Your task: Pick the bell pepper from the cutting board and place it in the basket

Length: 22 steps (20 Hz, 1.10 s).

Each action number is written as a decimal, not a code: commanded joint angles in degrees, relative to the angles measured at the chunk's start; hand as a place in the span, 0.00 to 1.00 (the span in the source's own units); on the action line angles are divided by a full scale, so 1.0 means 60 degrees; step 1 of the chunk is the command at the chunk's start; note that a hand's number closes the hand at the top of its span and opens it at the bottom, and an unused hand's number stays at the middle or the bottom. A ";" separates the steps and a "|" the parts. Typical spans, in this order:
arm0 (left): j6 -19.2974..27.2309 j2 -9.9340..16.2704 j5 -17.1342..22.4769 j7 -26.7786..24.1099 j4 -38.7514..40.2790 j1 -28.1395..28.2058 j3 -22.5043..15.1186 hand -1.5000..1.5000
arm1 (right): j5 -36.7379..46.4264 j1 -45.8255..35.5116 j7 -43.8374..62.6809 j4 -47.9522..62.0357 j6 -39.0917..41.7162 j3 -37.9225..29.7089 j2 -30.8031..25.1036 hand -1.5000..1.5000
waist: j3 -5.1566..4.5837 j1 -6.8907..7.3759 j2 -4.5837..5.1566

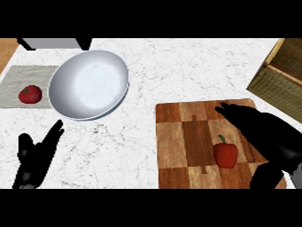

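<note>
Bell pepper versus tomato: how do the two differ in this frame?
The bell pepper is taller, with a green stem on top; the tomato is rounder and squatter. The pepper lies on the wooden cutting board beside the right hand; the tomato sits on a grey mat, a short way beyond the left hand. Both are red.

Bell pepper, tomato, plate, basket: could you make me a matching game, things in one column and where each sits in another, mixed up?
Things:
1. bell pepper
2. tomato
3. plate
4. basket

Places:
A. at the counter's right edge
B. on the wooden cutting board
C. on the grey cloth at left
D. on the counter, between cloth and board

Pairs: 1-B, 2-C, 3-D, 4-A
</note>
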 commanded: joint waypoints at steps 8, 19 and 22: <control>0.0101 -0.0574 -0.0414 0.0357 0.0398 0.0218 -0.0026 0.50 | 0.1895 0.0894 -0.1470 0.0871 -0.0585 0.0035 0.0814 0.00 | -0.0103 -0.0019 0.0064; -0.0407 -0.0620 -0.0506 -0.0076 0.0599 0.0399 0.0369 0.50 | 0.2932 0.1081 -0.1399 0.1554 -0.0126 0.0357 0.1658 0.00 | -0.0108 -0.0021 0.0060; -0.0615 -0.0651 -0.0636 -0.0267 0.0888 0.0451 0.0257 0.50 | 0.3218 0.0854 -0.1881 0.2605 -0.0228 0.0291 0.1702 0.00 | -0.0106 0.0026 0.0080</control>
